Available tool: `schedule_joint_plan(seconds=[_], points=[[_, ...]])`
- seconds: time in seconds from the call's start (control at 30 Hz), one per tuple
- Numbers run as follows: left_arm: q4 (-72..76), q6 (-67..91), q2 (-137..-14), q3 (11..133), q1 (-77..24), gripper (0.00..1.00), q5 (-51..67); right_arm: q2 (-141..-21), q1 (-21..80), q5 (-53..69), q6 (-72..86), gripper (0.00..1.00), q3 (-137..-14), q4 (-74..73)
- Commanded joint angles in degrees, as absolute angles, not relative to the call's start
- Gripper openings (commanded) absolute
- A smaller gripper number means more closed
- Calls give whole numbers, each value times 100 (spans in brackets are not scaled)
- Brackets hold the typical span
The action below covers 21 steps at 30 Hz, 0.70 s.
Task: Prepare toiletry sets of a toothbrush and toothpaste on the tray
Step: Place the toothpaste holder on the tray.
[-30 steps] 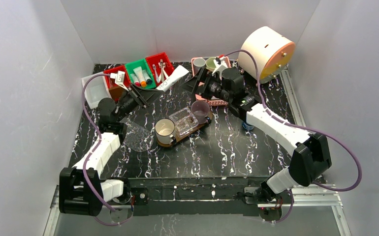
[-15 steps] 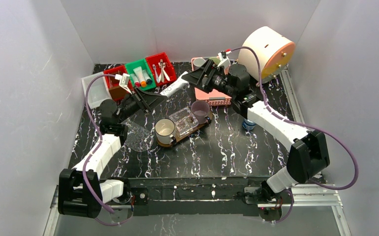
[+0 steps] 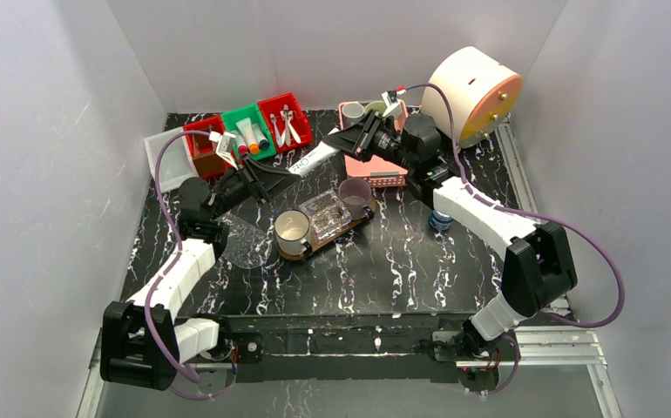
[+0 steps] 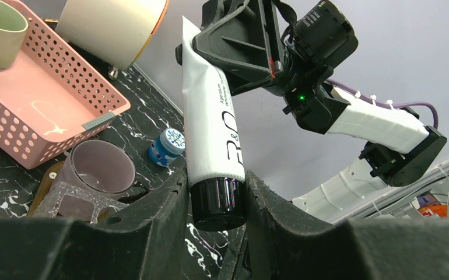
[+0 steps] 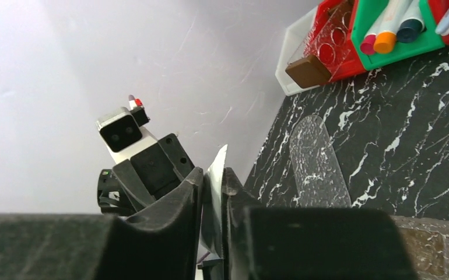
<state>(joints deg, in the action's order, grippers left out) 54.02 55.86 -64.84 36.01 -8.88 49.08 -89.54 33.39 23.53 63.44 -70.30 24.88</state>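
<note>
Right fingers point(image 5: 164, 224) now around tube point(image 4: 210, 116) tail

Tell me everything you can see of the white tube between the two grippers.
The tube is large and white and looks like soft plastic. It has dark lettering down its side and a glossy black round cap. It is held in mid-air, spanning the gap between the arms. The left gripper is shut on its cap end, and the right gripper pinches its flat crimped tail. Nothing else touches it.
</note>
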Motion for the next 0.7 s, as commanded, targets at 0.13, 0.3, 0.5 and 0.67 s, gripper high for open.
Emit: schedule_joint_plan(seconds=[0.13,0.3,0.5,0.67], points=[[5290,5042,-6166,3662,-932,0,4992,-8620,3236,2553,6407,1,-6808,3052],[2691,3122,-5985,4222,-930,8,4477,-8375,3169,2551,6234,1,-6750,3115],[838,1956,-5752,4627,-940,33,3479,-8170,3142,2412,5515,1,-6860,2812],[154,1463,-5553,4801,-972,54,2766,-8178,3141,2404,4507,1,-7233,2020]])
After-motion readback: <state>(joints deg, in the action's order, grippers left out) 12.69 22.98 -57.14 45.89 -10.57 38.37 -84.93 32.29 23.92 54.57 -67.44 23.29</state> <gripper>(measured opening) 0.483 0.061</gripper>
